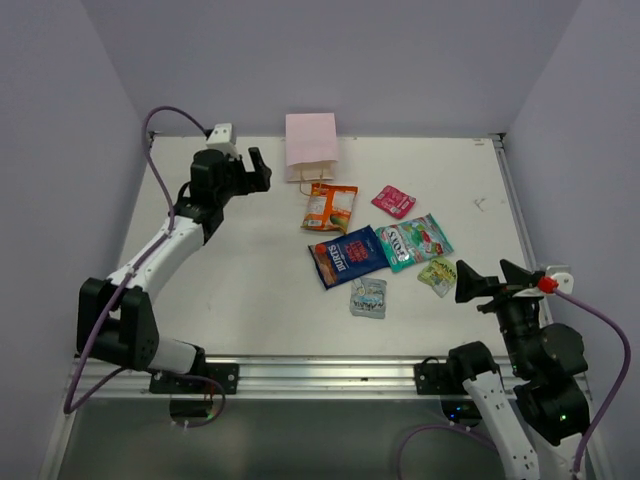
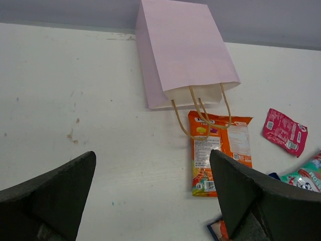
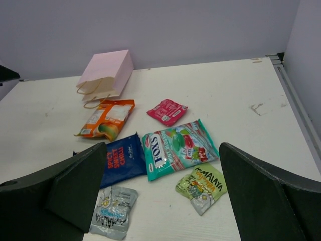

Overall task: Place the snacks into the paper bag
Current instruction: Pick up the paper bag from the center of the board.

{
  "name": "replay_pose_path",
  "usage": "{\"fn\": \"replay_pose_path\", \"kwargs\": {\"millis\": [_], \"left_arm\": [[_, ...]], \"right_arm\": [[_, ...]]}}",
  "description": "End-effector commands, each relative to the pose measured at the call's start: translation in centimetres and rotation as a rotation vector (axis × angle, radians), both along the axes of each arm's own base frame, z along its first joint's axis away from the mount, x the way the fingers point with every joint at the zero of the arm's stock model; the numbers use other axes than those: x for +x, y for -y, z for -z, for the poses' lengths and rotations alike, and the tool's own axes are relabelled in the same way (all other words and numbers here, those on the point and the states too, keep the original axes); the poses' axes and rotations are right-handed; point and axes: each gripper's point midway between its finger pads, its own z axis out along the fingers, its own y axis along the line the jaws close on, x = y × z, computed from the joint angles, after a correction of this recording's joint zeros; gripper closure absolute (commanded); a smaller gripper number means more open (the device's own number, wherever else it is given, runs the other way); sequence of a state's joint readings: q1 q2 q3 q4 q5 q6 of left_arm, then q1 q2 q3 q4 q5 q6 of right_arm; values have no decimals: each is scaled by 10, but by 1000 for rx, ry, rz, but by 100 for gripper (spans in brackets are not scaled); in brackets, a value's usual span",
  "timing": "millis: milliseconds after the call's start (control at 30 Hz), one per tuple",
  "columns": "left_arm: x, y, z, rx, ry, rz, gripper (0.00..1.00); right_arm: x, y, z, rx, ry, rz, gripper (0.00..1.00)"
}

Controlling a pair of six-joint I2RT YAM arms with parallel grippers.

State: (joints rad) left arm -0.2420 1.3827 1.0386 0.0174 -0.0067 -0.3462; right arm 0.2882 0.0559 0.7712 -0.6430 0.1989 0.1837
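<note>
Top external first: where does your bag (image 1: 311, 140) sit?

— On its side at the far edge of the table (image 1: 230, 300), mouth towards you. Its handles (image 2: 200, 113) lie across the top of the orange packet (image 1: 330, 207), which is just beside the mouth.

And the other snacks?

— All out on the table, nearer you: pink (image 1: 393, 201), teal (image 1: 413, 241), blue (image 1: 348, 255), yellow-green (image 1: 438, 275), silver (image 1: 368, 297). Blue and teal touch. You're at the very start, I'd say.

Grippers?

— Your left gripper (image 1: 262, 170) hovers just left of the bag, jaws spread wide, holding nothing. Your right gripper (image 1: 488, 272) hangs beside yellow-green, equally wide and also empty.

Next move?

— Probably the left props the mouth open while the right picks a packet. Flat foil wants a low pinch at an edge.

Anything you can't make out?

— The bag's inside. The mouth stands open, but I can't see far into it. The left wrist view also cuts off blue and teal.
</note>
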Motion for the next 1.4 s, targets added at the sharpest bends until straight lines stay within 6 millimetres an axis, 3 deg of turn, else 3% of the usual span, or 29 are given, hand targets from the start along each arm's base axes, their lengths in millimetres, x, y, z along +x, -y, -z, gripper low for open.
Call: {"fn": "replay_pose_path", "kwargs": {"millis": [0, 267, 367, 500, 600, 833, 1367], "left_arm": [[39, 14, -23, -31, 141, -22, 0], [87, 44, 19, -67, 133, 31, 1], [100, 53, 44, -44, 134, 47, 2], [110, 54, 64, 5, 165, 62, 8], [113, 67, 80, 39, 163, 147, 17], [119, 71, 112, 127, 151, 136, 17], [160, 74, 119, 90, 255, 10, 23]], "right_arm": [[1, 4, -1, 23, 7, 27, 1], [11, 0, 8, 8, -56, 23, 1], [15, -3, 11, 1, -77, 12, 1], [19, -6, 16, -8, -105, 3, 1], [19, -6, 15, -9, -103, 3, 1], [20, -5, 17, -10, -114, 11, 1], [24, -8, 24, -19, -154, 4, 2]]}}
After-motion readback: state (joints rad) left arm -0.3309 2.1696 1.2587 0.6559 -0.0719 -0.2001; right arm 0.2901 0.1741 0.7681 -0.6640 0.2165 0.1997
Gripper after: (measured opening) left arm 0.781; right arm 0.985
